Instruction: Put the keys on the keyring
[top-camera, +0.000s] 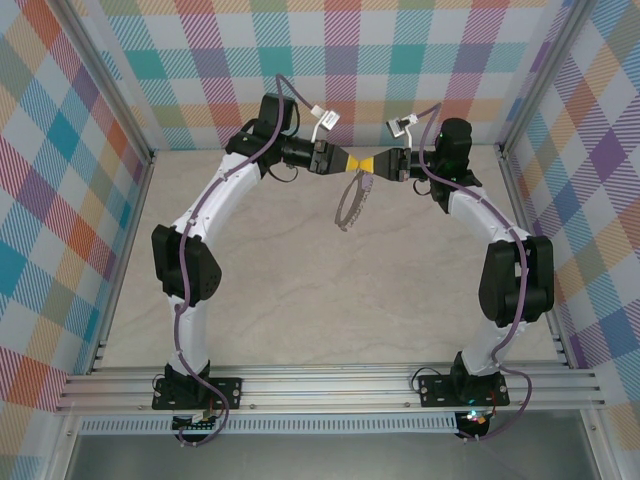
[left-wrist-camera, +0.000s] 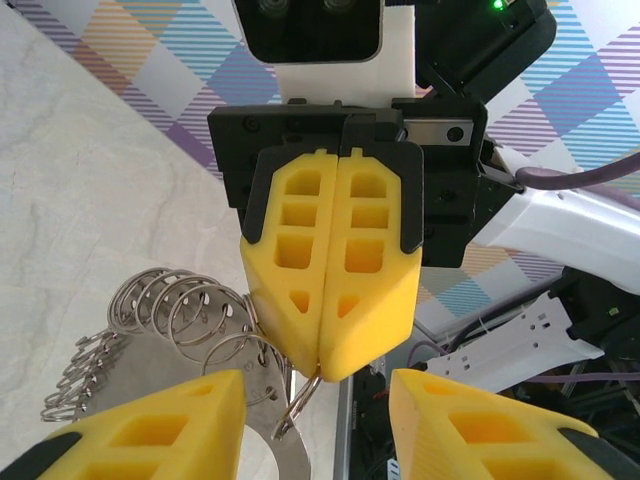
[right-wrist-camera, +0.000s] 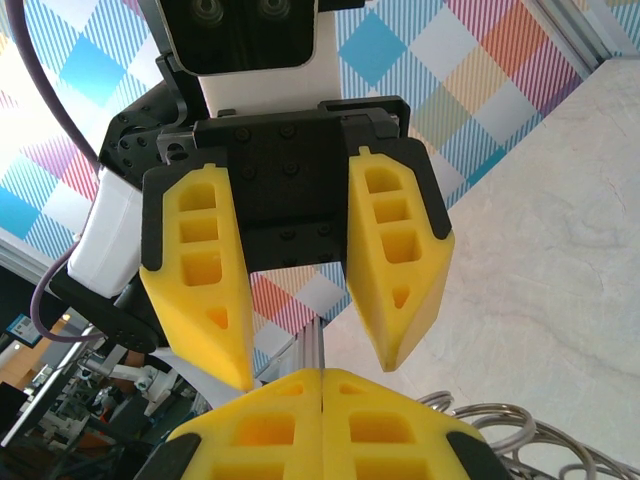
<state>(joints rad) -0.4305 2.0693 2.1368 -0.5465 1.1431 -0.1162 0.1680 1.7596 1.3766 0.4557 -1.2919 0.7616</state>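
Note:
My two grippers meet tip to tip above the far middle of the table. My right gripper (right-wrist-camera: 322, 374) is shut, its yellow fingers (left-wrist-camera: 330, 270) pinching a thin wire ring of the keyring (left-wrist-camera: 300, 400). The keyring (top-camera: 351, 203) is a silvery bunch of rings and linked metal hanging below the tips (left-wrist-camera: 185, 315). My left gripper (left-wrist-camera: 316, 376) is open, its fingers (right-wrist-camera: 400, 270) standing on either side of the right gripper's tip and closed on nothing. The keys are out of view.
The pale marbled table (top-camera: 300, 290) lies below the hanging bunch. Checked cloth walls on a metal frame (top-camera: 150, 160) enclose the table. Both arms arch inward from their bases at the near rail (top-camera: 330, 385).

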